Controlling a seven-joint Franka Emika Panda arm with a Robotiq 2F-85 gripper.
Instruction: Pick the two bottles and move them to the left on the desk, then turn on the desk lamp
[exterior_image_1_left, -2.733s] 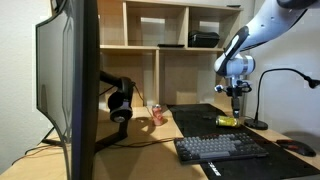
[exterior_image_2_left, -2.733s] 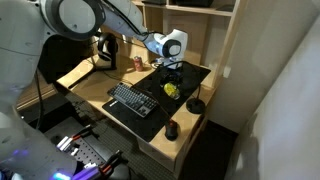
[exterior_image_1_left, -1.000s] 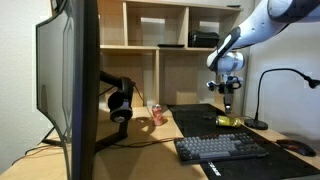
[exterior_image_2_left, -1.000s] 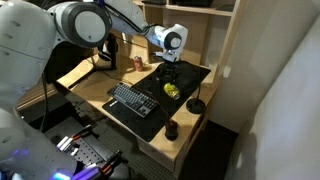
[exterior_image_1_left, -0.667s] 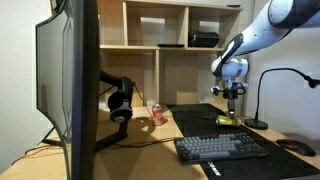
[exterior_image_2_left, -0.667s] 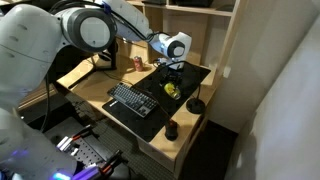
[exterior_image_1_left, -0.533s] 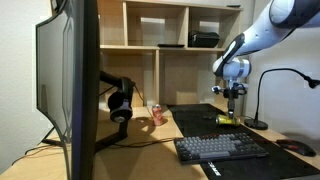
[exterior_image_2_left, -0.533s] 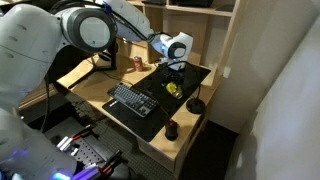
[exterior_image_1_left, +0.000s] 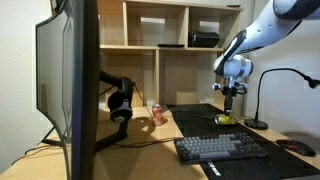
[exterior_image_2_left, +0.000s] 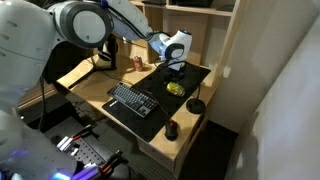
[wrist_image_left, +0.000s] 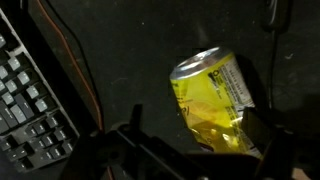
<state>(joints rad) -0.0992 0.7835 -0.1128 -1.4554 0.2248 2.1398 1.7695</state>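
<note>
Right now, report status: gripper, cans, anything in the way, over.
Gripper open, above yellow-green can. Can lying on its side on mat, ungripped. Pinkish-red can stands apart. Desk lamp close beside.

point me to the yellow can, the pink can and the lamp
yellow-green can (wrist_image_left: 212, 95), wrist view, middle of its side
pinkish-red can (exterior_image_1_left: 157, 114), in an exterior view, middle of its body
desk lamp (exterior_image_1_left: 257, 124), in an exterior view, its round base

Can on mat (lying sideways), keyboard nearby
</note>
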